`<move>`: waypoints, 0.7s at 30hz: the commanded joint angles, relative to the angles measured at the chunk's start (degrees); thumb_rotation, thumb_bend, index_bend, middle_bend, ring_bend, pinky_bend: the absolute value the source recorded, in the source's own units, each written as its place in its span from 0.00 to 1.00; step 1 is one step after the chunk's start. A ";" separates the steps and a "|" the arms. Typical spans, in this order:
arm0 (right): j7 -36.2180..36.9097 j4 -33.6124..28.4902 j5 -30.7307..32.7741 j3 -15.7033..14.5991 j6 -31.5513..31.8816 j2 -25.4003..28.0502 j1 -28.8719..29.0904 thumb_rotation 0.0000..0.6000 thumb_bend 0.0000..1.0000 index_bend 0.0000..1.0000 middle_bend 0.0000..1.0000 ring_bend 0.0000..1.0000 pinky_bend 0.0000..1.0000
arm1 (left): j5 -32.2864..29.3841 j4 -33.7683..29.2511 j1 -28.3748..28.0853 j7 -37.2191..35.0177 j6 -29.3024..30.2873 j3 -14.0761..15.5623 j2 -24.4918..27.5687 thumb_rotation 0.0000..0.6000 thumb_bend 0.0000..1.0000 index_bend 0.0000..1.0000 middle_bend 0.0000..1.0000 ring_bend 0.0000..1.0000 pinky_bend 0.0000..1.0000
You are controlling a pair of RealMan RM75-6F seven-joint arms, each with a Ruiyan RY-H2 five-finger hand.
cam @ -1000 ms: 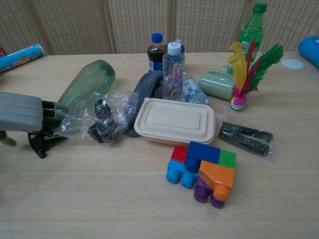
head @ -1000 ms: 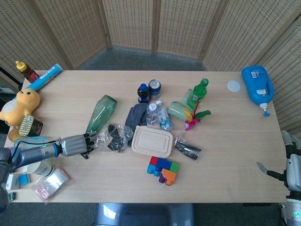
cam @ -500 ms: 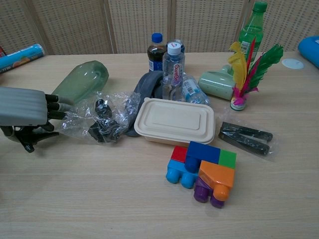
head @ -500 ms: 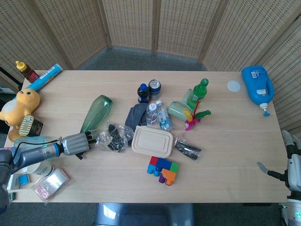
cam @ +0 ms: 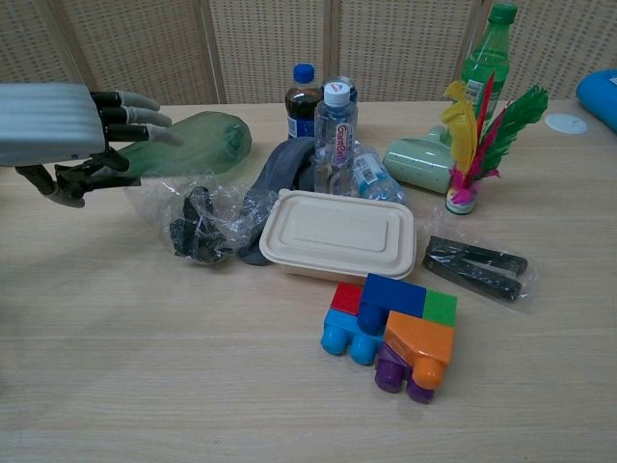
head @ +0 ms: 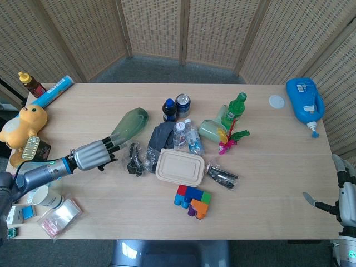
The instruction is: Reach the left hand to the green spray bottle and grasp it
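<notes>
The green spray bottle (head: 129, 123) is translucent green and lies tilted, its wide end pointing up and right toward the dark bottles. My left hand (head: 93, 155) grips its narrow end. In the chest view the left hand (cam: 75, 130) is raised above the table, with fingers stretched over the green spray bottle (cam: 198, 145) and the thumb beneath it. My right hand (head: 344, 192) hangs off the table's right edge, fingers apart and holding nothing.
A clear bag of black parts (cam: 198, 227) lies just below the bottle, beside a grey cloth (cam: 275, 178) and a beige lidded box (cam: 337, 234). Drink bottles (cam: 333, 125) stand behind. Toy blocks (cam: 390, 323) sit in front. A yellow duck (head: 23, 123) and cups are at the left edge.
My left hand has risen and moved up and right, carrying the green bottle off the table; the bottle's wide end swung toward the dark bottles. The right hand has stayed put.
</notes>
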 commanded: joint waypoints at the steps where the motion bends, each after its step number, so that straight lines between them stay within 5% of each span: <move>1: 0.08 -0.14 -0.22 -0.08 0.14 0.10 -0.07 0.97 0.00 0.00 0.00 0.00 0.00 | -1.22 -1.48 -0.89 0.86 1.07 -1.56 1.07 1.00 0.00 0.87 0.00 0.00 0.05; 21: 2.43 -1.52 -2.01 -0.62 0.54 1.43 -0.56 0.97 0.00 0.00 0.00 0.00 0.00 | -5.07 -20.24 -9.38 9.23 2.84 -10.43 14.80 1.00 0.00 0.87 0.00 0.00 0.05</move>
